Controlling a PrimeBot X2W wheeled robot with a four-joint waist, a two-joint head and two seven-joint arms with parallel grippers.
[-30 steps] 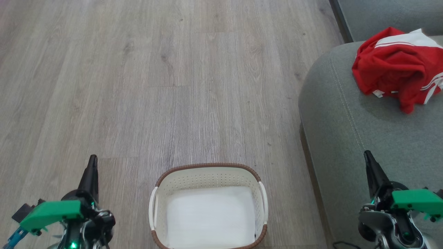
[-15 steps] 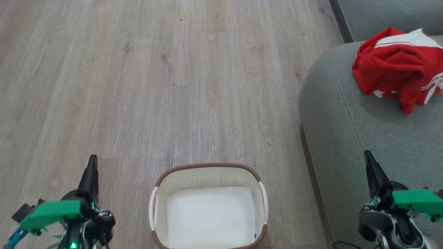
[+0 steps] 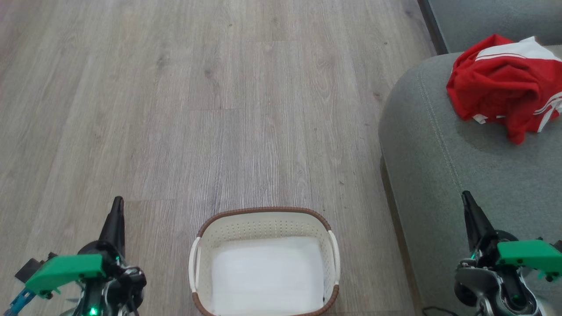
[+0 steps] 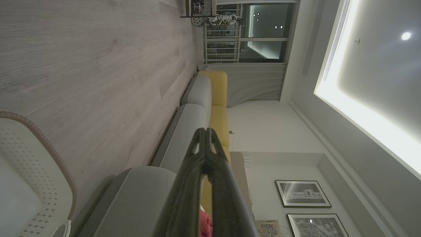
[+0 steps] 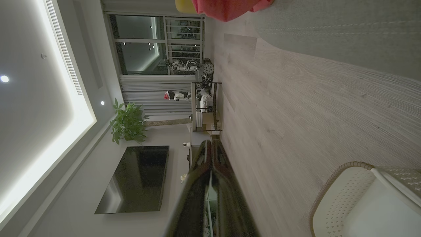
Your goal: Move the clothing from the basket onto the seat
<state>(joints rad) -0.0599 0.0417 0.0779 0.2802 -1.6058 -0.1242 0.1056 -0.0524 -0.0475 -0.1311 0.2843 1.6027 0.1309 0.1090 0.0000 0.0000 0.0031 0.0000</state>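
The clothing (image 3: 505,85), a crumpled red garment with white panels and stripes, lies on the grey-green seat (image 3: 439,149) at the upper right, and its red edge (image 5: 230,8) shows in the right wrist view. The cream basket (image 3: 263,219) stands on the floor at bottom centre with just a white liner sheet (image 3: 268,274) inside. My left gripper (image 3: 117,202) is shut and holds nothing, left of the basket. My right gripper (image 3: 466,196) is shut and holds nothing, over the seat's front part. Both grippers' fingertips meet in the left wrist view (image 4: 205,131) and the right wrist view (image 5: 210,142).
Wood-look floor (image 3: 219,109) stretches ahead of the basket. More sofa cushions and yellow back pillows (image 4: 218,89) run along the wall. A black TV (image 5: 135,177), a potted plant (image 5: 128,123) and a shelf (image 5: 205,105) with small robots stand across the room.
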